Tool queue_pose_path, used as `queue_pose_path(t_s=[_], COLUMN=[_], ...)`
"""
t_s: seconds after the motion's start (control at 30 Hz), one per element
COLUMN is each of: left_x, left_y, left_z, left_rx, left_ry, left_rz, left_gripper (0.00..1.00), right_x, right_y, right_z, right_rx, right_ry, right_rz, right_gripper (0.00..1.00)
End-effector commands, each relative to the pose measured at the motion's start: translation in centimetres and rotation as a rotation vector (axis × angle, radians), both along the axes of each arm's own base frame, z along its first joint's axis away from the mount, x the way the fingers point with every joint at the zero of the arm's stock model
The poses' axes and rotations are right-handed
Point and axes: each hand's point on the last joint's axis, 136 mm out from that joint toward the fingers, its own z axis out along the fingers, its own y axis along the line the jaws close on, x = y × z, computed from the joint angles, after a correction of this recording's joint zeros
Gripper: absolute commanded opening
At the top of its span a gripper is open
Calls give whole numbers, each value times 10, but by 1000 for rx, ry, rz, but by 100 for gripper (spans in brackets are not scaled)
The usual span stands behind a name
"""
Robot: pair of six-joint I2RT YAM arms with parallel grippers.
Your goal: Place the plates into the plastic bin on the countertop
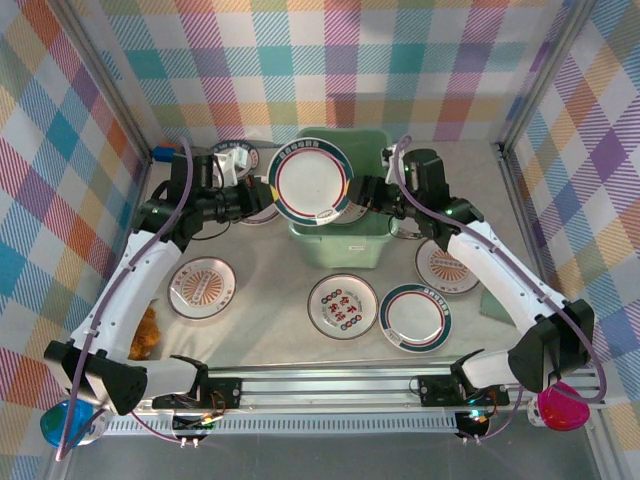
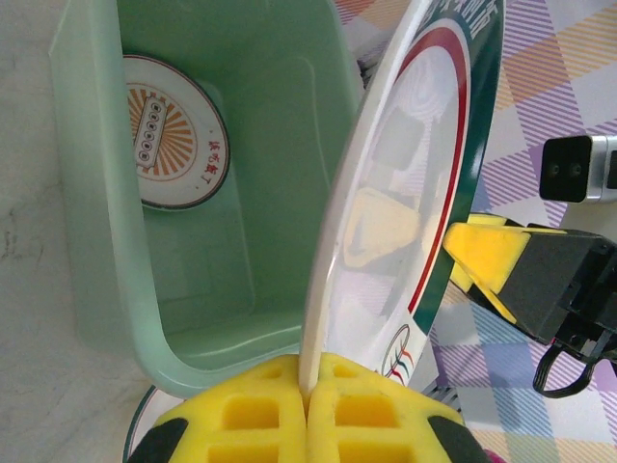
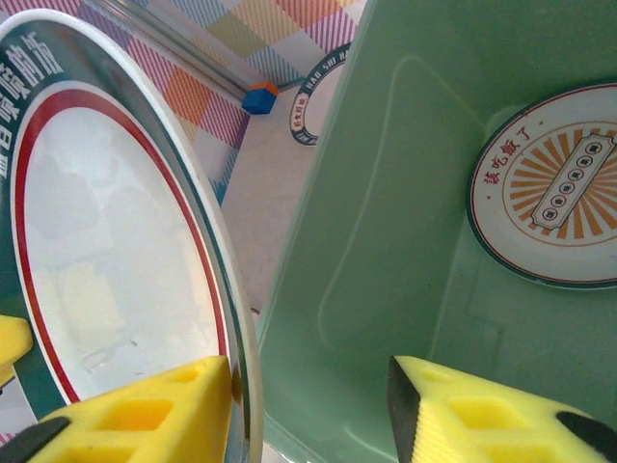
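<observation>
- Plates lying flat and face up on the beige, faintly marbled countertop, nearest the arm bases:
  - a round white plate with a red-and-dark centre pattern;
  - just right of it, a round white plate with a dark green rim;
  - well to the left, a round white plate with an orange sunburst centre.
- Further right, a round white plate with an orange centre lies flat. The right arm crosses over part of it.
- Held plate, round and white with a dark green rim and a red ring, is raised over the mint-green rectangular plastic bin. It stands steeply on edge with its face turned upward and toward the near side. Its width runs left to right between the two grippers.
- Left gripper: yellow pads clamped on the held plate's left rim.
- Right gripper: jaws apart, astride the opposite rim. One pad sits at the plate's face and the other stands clear.
- Bin orientation: long axis runs near to far.
- Bin contents: one white sunburst plate lies on the floor. The right wrist view cuts it off at the frame edge.
- At the far left, two further plates are partly hidden behind the left gripper, and their patterns are hard to read.
</observation>
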Motion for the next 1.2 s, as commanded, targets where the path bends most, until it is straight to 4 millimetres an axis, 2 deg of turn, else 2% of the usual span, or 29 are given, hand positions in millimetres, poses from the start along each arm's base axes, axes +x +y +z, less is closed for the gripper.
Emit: queue_pose_path(t_s=[0.0, 0.07, 0.2, 0.37, 0.63, 0.77, 1.03, 1.17], left_x=[-6, -7, -4, -1, 2, 3, 1, 2], left_y=[-7, -7, -13, -14, -19, -18, -14, -9], left_z=[17, 16, 20, 18, 13, 10, 5, 2], left_rx=[-41, -40, -76, -66, -72, -66, -37, -13], left_ry=[-59, -54, -65, -62, -51, -45, -37, -34], left_rz=[-26, -29, -39, -38, -45, -40, -25, 0], left_gripper=[0, 0, 0, 0, 0, 0, 0, 1], right_x=[-4, -7, -8, -8, -12, -11, -13, -12], right_y=[3, 5, 7, 6, 16, 15, 11, 10], right_z=[13, 15, 8, 4, 5, 3, 4, 7], right_rx=[42, 58, 77, 89, 157, 150, 150, 162], right_ry=[-48, -53, -28, -23, 13, 17, 22, 26], right_rz=[10, 24, 31, 20, 64, 53, 32, 21], right_gripper=[43, 36, 35, 23, 23, 29, 15, 13])
